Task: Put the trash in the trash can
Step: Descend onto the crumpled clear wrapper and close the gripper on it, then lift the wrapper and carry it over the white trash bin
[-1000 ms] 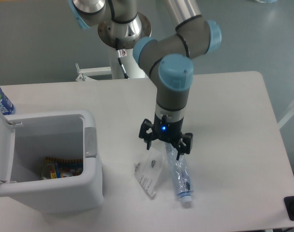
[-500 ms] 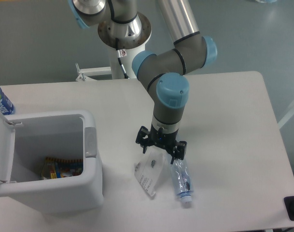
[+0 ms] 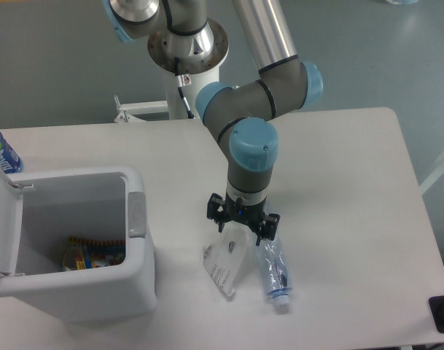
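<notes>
The arm reaches down vertically, its claw spread open and empty just above the flat clear packet and crushed clear plastic bottle, lying side by side near the tabletop's front edge. The boxy white trash can stands open at the front-left corner.

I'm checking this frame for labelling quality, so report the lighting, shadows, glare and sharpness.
Fixed camera view: soft, even overhead light; only faint shadows under the gripper and beside the trash can. Mild sheen on the arm's metal tube, no blown-out glare on the table. The image is low-resolution and slightly soft, so the crushed bottle and clear packet show blurry edges, and the print on both is unreadable.
</notes>
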